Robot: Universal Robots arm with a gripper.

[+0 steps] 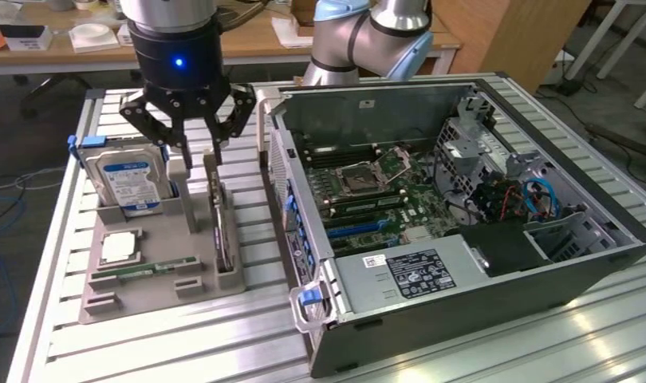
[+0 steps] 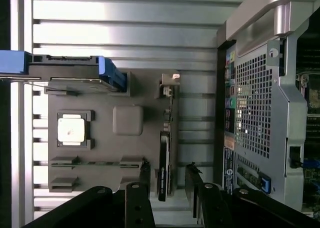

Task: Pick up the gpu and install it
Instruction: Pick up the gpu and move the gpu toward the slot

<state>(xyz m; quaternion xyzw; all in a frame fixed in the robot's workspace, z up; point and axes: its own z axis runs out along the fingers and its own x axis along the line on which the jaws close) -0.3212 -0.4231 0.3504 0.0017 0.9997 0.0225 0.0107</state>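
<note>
- The hand (image 1: 198, 148) is partly open and holds nothing, with a finger on either side of the gpu (image 1: 223, 235).
- The gpu stands on edge in the grey tray (image 1: 163, 243), on the side by the computer case (image 1: 578, 263).
- Only a narrow strip of worktop (image 1: 142, 343) separates the tray and the case.
- The arm points straight down.

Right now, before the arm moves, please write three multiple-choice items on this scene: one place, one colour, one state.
1. Where is the gpu? A) in the case B) on edge in the tray C) in the gripper
2. The hard drive label is mostly: A) red B) blue C) yellow
3. The gripper is: A) open B) shut on the gpu C) shut on the hard drive
Answers: 1 B, it stands in a tray slot, outside the case. 2 B, blue print shows on its face. 3 A, the fingers stand apart above the gpu.
</note>
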